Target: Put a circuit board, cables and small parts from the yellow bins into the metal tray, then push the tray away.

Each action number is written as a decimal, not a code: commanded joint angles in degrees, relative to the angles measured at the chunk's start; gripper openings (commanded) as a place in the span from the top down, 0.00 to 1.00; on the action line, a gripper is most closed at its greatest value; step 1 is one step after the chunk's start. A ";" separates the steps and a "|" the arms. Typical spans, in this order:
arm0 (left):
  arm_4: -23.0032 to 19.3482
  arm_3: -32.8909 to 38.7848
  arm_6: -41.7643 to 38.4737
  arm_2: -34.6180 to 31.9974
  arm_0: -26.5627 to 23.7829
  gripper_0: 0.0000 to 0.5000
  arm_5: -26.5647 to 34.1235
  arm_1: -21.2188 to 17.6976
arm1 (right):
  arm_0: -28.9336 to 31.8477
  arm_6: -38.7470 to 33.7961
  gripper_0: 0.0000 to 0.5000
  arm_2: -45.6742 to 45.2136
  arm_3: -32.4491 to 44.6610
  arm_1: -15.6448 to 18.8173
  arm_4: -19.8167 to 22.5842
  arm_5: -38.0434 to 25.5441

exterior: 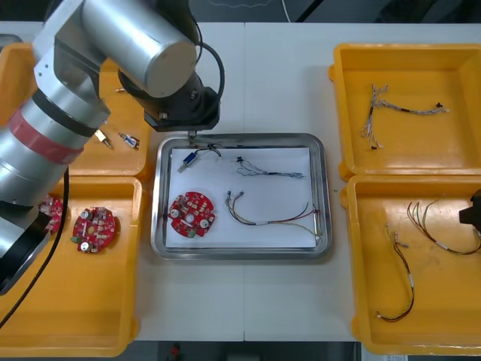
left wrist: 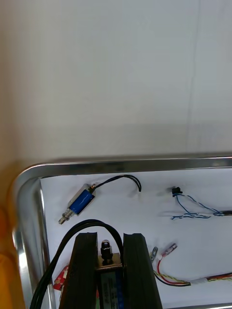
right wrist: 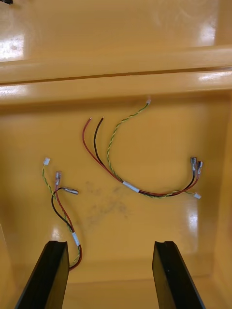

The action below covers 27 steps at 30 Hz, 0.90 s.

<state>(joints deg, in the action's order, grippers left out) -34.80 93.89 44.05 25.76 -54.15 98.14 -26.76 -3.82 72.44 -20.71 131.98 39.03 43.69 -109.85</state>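
Left end effector clamps a small part above the tray; right end effector gapes over a bin.

Finding: the left arm extends from the robot's left, forearm slanting inward, with its black wrist turned downward. The left gripper has its fingers narrowly apart, clamped on a small metal part. The right gripper hangs low with its fingers set wide; in the front view, apparently only its dark edge is in frame.
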 commanded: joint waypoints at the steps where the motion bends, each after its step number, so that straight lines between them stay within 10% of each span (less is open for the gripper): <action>1: 0.88 -2.39 -2.48 3.68 -0.43 1.00 -2.78 1.62 | 1.09 -2.66 0.00 -1.71 0.29 2.02 0.60 -0.15; 23: 2.63 -9.16 -3.27 13.44 2.03 0.99 -14.56 1.45 | 1.09 -2.66 0.00 -1.71 0.38 2.11 0.34 -0.15; 27: 2.46 -9.16 -3.71 13.44 2.20 0.32 -14.82 1.27 | 1.18 -2.74 0.00 -1.71 0.29 2.02 0.51 -0.15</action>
<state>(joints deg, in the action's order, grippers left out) -32.91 84.01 43.96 38.38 -52.38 84.02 -26.11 -3.60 72.44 -20.71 131.97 39.03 43.85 -109.85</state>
